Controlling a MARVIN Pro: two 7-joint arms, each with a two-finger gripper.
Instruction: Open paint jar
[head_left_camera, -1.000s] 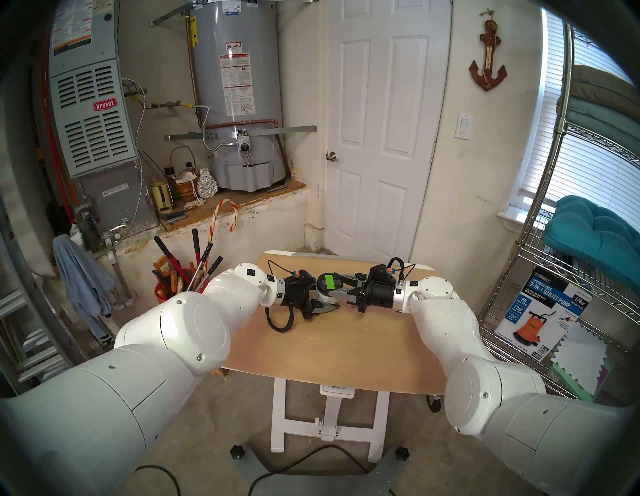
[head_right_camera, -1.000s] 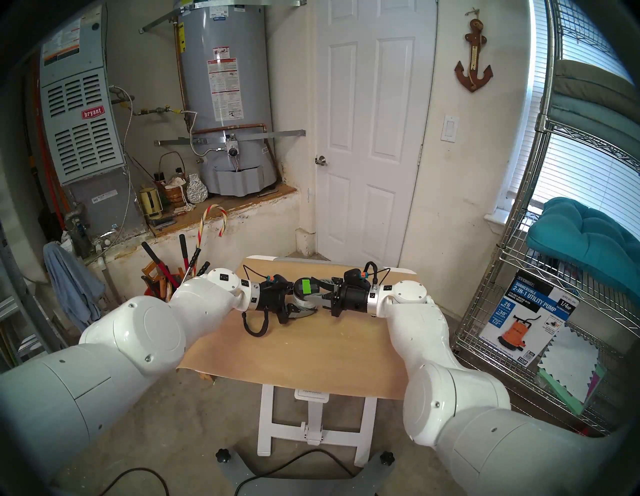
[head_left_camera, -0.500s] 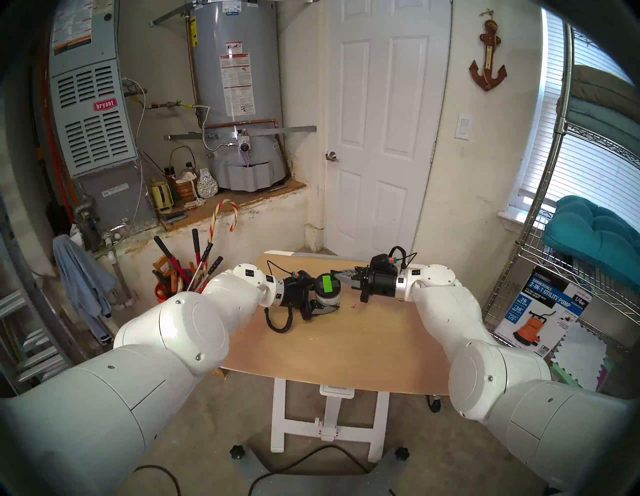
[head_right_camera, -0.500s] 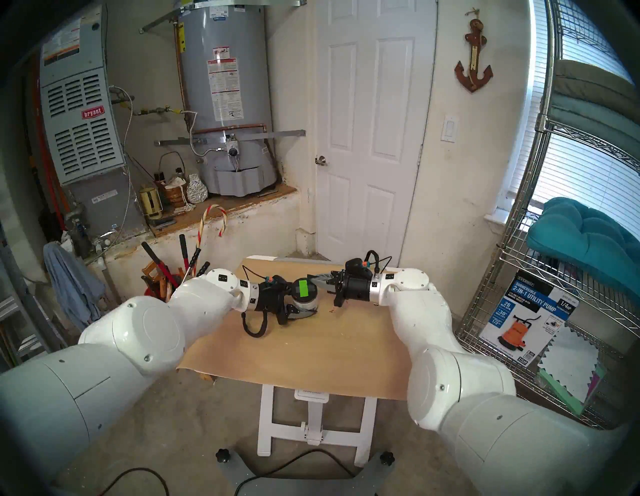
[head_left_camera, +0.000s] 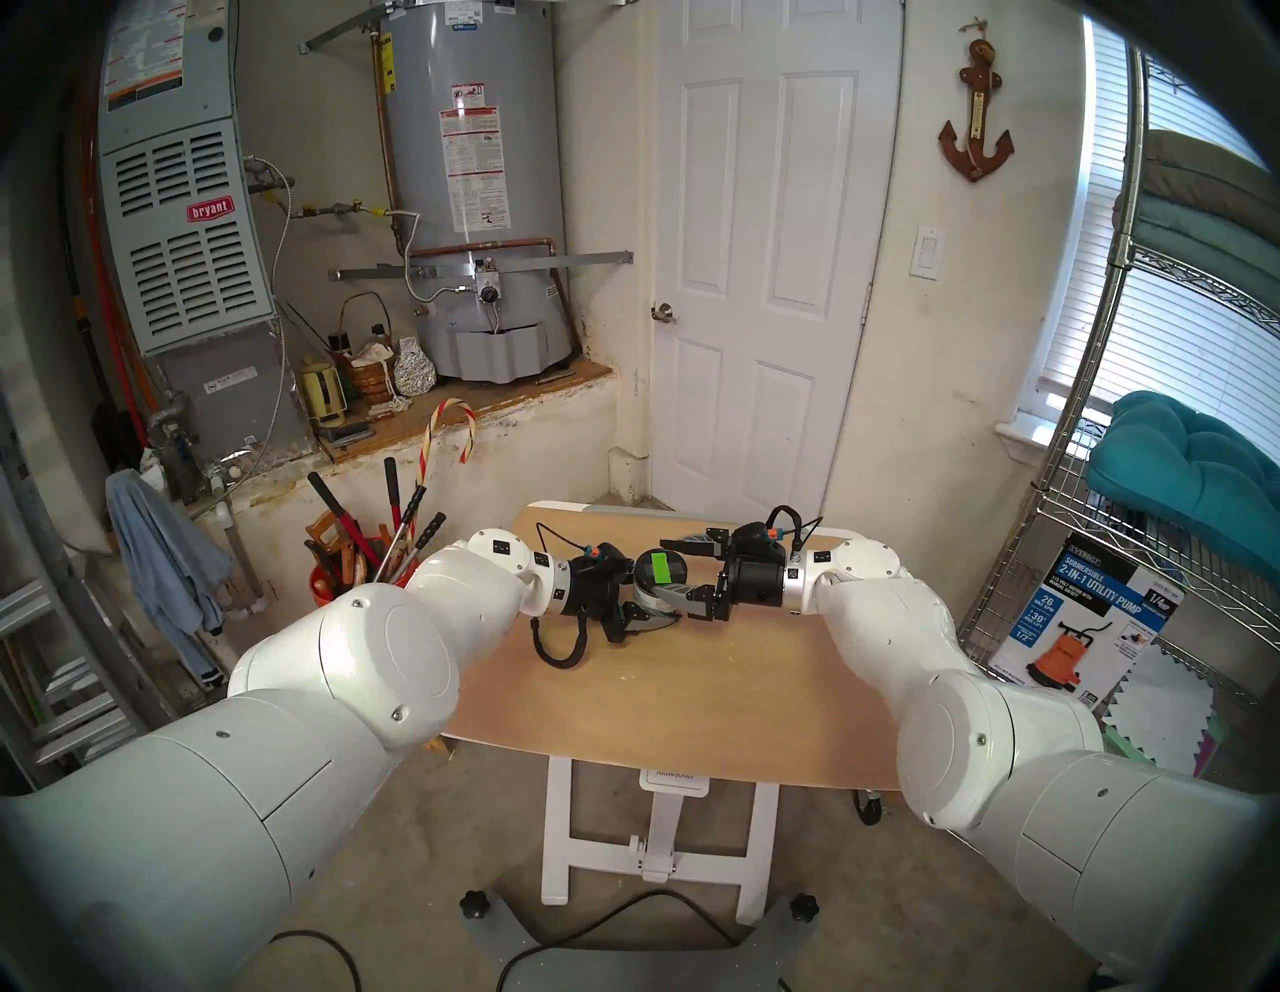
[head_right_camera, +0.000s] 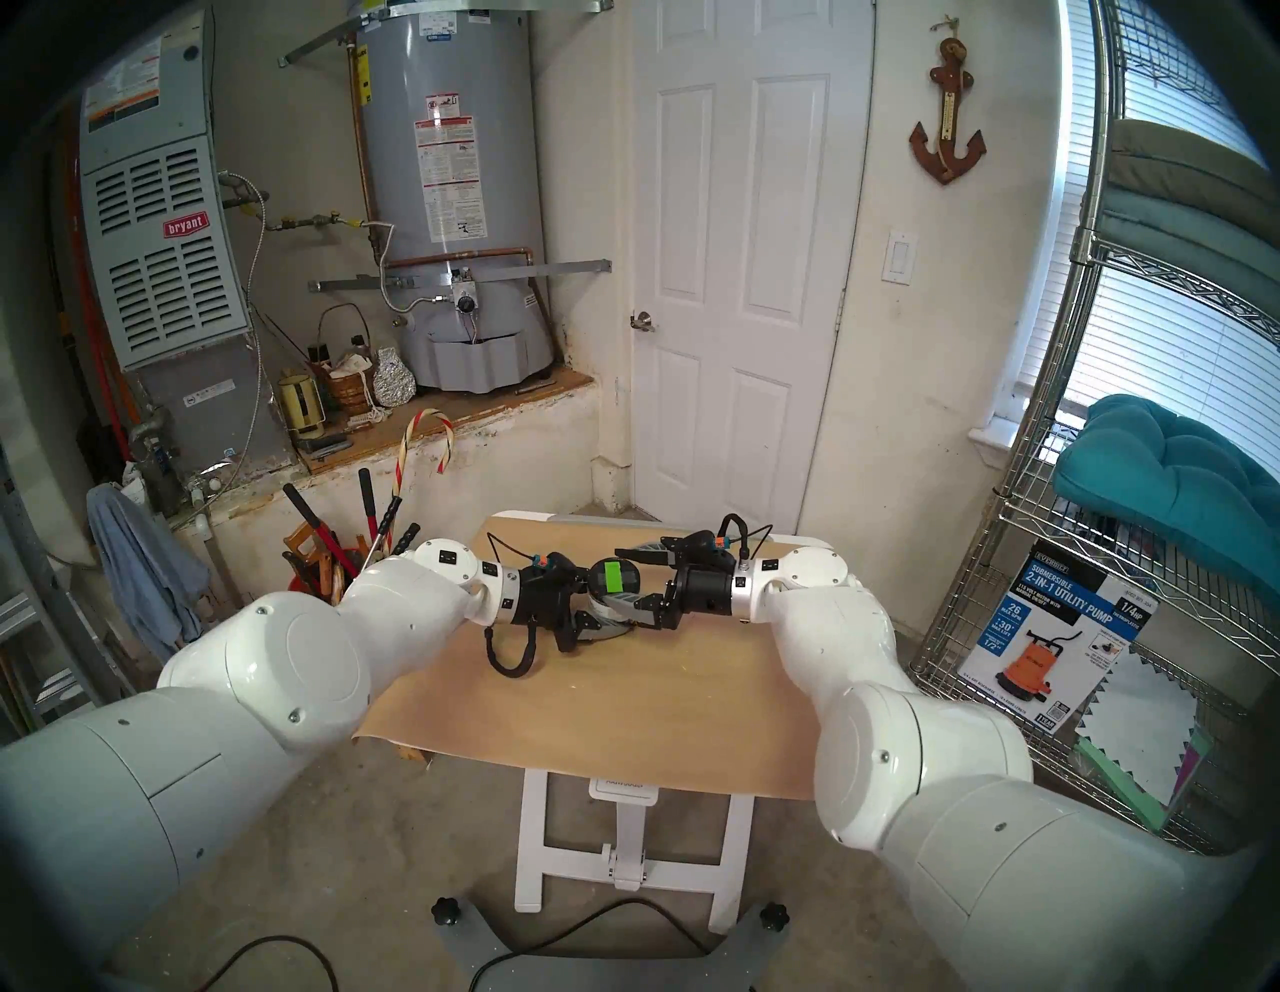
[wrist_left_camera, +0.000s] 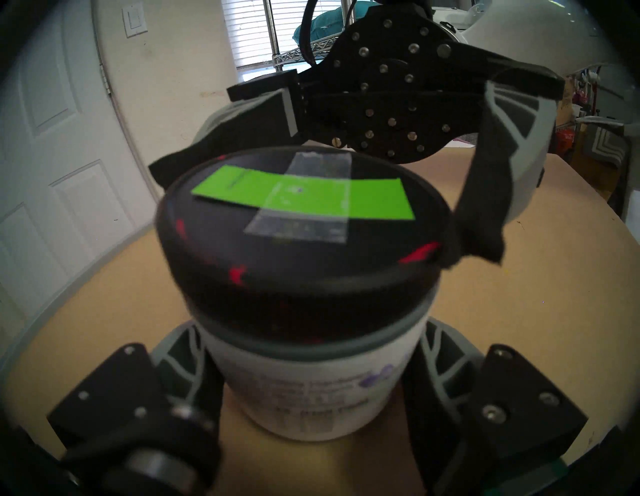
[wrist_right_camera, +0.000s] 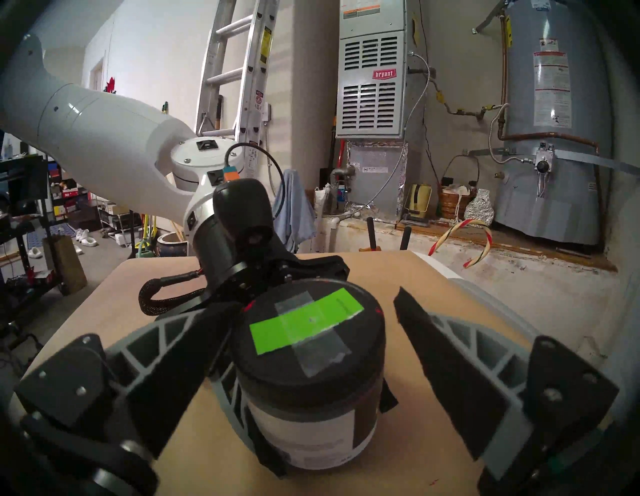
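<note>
The jar (wrist_right_camera: 304, 408) stands upright on the table (head_left_camera: 692, 706), clamped low on its labelled body by the left gripper (wrist_left_camera: 311, 398), with the black lid (wrist_left_camera: 301, 239) still seated on top. The right gripper (wrist_right_camera: 311, 346), reaching in level from the opposite side, has its jaws spread wide astride the lid, one finger (wrist_left_camera: 485, 207) at or against the rim and the other clear of it. The lid thus lies directly between the right fingers, its axis vertical and across their reach, so closing on the rim appears to be the next step.
</note>
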